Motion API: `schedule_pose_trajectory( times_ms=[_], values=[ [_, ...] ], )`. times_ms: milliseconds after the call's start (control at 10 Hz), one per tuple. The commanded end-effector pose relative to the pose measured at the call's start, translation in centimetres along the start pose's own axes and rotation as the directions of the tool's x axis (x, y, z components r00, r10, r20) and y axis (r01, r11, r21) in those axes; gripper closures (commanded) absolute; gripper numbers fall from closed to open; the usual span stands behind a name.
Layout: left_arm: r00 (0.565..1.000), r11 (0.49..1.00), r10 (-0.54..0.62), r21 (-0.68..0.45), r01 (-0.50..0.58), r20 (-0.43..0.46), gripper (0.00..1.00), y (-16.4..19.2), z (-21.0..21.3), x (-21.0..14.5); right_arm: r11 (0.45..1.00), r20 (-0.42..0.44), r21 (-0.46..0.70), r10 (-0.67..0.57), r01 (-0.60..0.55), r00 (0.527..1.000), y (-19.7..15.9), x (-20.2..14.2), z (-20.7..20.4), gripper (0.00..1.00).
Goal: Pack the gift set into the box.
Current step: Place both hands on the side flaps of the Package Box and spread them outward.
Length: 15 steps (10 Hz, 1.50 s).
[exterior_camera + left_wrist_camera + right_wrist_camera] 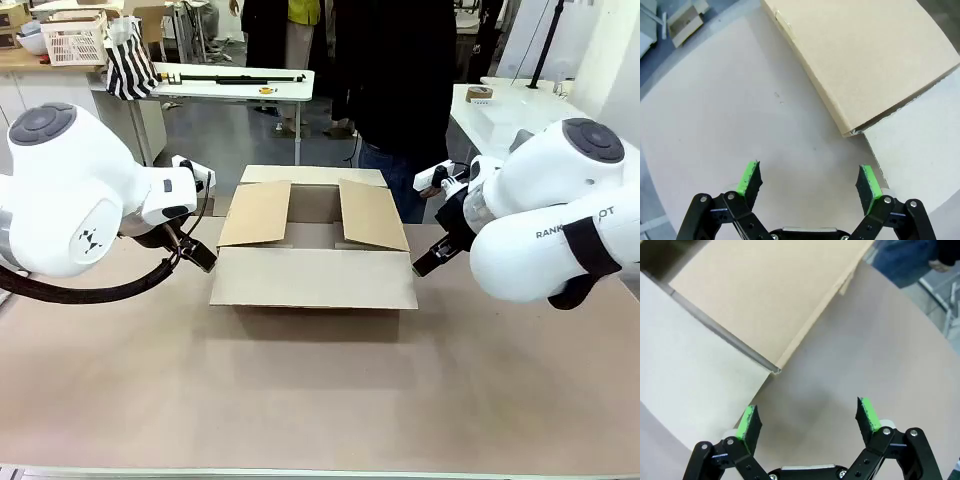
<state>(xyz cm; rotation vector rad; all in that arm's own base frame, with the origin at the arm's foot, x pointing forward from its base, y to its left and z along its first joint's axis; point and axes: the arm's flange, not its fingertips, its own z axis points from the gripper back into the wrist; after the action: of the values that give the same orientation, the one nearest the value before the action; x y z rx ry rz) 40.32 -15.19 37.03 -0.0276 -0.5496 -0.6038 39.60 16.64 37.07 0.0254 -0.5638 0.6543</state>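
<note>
Box (313, 280) stood open on tabletop (300, 400), side flaps leaning inward. Left end effector (809, 181) spread, empty, near box's left corner. Right end effector (809, 420) spread, empty, near right corner.

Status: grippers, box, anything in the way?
Left gripper open, empty, by box left corner. Right gripper open, empty, by right corner. Side flaps leaning inward, partly covering the opening.

The front view looks from the robot's edge of the beige worktop (300, 400) towards its far edge, from middling range, taking in the whole open brown cardboard box (313, 278). The left wrist view hangs close above the worktop, looking down past the left end effector (808, 177) at the box's near left corner. The right wrist view, past the right end effector (807, 415), sees the near right corner. All three share the box.
</note>
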Motion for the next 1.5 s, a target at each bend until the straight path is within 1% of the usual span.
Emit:
schedule_pose_trajectory(
  times_ms=[0, 1000, 1100, 1200, 1300, 1400],
  values=[
    [1.0, 1.0, 0.0, 0.0, 0.0, 0.0, 0.0, 0.0, 0.0, 0.0, 1.0, 0.001, 0.0, 0.001, -0.001, 1.0, 0.0, 0.0, 0.0, 0.0],
    [1.0, 1.0, 0.0, 0.0, 0.0, 0.0, 0.0, 0.0, 0.0, 0.0, 1.0, 0.0, 0.0, 0.001, -0.001, 1.0, 0.0, 0.0, 0.0, 0.0],
    [1.0, 1.0, -0.002, 0.0, 0.002, 0.0, 0.0, -0.1, 0.0, 0.0, 0.997, -0.035, 0.044, 0.065, -0.063, 0.997, -1.0, 0.0, 2.4, 0.0],
    [1.0, 0.999, -0.006, 0.043, 0.005, 0.006, 0.0, 0.2, 3.7, -0.4, 0.994, -0.052, 0.061, 0.092, -0.089, 0.994, -2.7, -0.1, 6.4, 0.0],
    [0.999, 0.997, -0.038, 0.063, 0.039, -0.018, 0.0, 0.3, 7.2, -1.0, 0.994, -0.057, 0.05, 0.103, -0.1, 0.993, -4.3, -0.4, 10.1, 0.0],
    [0.996, 0.989, -0.078, 0.121, 0.082, -0.036, 0.0, 0.3, 11.2, -1.7, 0.996, -0.052, -0.032, 0.081, -0.083, 0.995, -5.8, -0.7, 14.2, 0.0]
  ],
)
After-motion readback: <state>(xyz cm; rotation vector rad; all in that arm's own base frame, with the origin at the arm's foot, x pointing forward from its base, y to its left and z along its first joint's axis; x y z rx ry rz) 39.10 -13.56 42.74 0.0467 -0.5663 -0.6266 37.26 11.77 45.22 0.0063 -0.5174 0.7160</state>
